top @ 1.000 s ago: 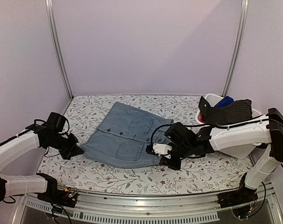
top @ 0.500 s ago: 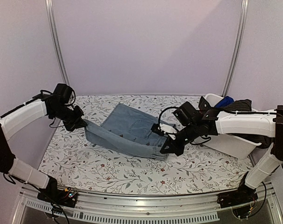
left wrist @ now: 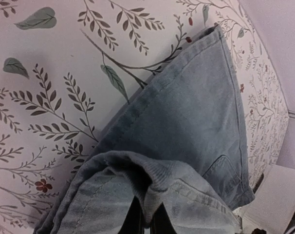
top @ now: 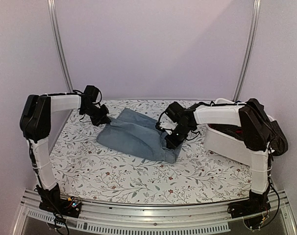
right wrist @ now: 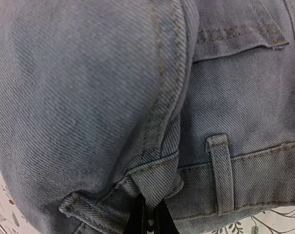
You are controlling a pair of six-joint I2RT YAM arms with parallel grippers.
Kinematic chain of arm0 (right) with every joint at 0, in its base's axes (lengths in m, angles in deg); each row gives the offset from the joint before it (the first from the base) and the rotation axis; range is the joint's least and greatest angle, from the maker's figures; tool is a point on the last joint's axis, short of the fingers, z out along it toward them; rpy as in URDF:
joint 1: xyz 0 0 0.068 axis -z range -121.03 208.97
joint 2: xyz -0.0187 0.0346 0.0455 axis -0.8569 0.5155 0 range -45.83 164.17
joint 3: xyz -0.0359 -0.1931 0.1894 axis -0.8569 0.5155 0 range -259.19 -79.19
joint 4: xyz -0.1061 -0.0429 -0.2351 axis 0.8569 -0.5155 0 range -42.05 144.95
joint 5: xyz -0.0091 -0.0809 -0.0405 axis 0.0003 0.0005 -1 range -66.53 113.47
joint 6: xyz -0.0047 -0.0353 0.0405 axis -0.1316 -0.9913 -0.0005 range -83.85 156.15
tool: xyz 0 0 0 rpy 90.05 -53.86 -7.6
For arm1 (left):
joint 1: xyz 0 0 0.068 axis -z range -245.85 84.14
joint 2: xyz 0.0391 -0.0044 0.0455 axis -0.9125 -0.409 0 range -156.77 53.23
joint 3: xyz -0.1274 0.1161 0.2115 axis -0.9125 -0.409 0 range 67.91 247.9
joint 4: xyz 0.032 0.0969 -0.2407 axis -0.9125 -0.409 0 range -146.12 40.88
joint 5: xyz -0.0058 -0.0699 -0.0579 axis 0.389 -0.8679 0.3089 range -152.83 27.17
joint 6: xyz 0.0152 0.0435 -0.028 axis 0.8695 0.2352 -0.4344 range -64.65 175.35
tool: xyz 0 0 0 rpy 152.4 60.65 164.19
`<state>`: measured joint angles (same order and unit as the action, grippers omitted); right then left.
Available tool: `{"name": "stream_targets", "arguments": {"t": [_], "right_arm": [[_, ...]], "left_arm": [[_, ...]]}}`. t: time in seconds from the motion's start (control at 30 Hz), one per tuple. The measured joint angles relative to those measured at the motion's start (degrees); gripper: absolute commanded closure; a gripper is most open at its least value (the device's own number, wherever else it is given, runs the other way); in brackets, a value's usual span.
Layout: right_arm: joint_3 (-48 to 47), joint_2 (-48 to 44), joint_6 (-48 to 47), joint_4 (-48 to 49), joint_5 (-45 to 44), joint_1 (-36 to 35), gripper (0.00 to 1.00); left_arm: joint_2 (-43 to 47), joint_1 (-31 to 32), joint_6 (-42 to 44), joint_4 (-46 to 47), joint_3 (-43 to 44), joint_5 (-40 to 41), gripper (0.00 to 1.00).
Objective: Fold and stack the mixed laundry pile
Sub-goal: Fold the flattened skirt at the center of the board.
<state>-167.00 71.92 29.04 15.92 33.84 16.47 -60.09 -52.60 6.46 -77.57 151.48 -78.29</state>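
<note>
Currently the light blue denim piece lies doubled over on the tabletop, spanning between both arms. The left pincer is clamped on its left end; the right pincer grips its right hem.

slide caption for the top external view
Left gripper and right gripper pinch opposite ends of the light blue denim piece, folded on the floral table cover.

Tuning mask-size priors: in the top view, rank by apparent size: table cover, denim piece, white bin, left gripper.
1. table cover
2. denim piece
3. white bin (partly hidden by right arm; rank less sure)
4. left gripper
</note>
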Motion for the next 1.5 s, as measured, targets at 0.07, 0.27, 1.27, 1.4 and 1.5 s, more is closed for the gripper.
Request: {"name": "stream_targets", "arguments": {"t": [0.07, 0.27, 1.27, 1.4, 1.5], "right_arm": [[-1.6, 3.7, 0.8, -1.1, -2.6, 0.0, 1.00], [-4.4, 5.7, 1.4, -3.1, -4.4, 0.1, 1.00], [3.2, -3.8, 2.6, -3.8, 11.4, -3.3, 1.00], [2.9, -3.8, 3.3, -4.5, 11.7, -2.0, 1.00], [1.5, -3.7, 3.6, -5.2, 11.9, -1.0, 1.00]], "left_arm": [[-4.2, 0.3, 0.8, 0.9, 0.9, -0.6, 1.00], [-9.1, 0.6, 2.2, 1.6, 0.2, -0.4, 1.00], [18.5, -4.0, 4.8, -10.4, -13.0, 7.1, 1.00], [13.9, -4.0, 6.2, -11.1, -9.3, 7.1, 1.00], [11.5, -4.1, 6.9, -11.3, -7.0, 7.1, 1.00]]}}
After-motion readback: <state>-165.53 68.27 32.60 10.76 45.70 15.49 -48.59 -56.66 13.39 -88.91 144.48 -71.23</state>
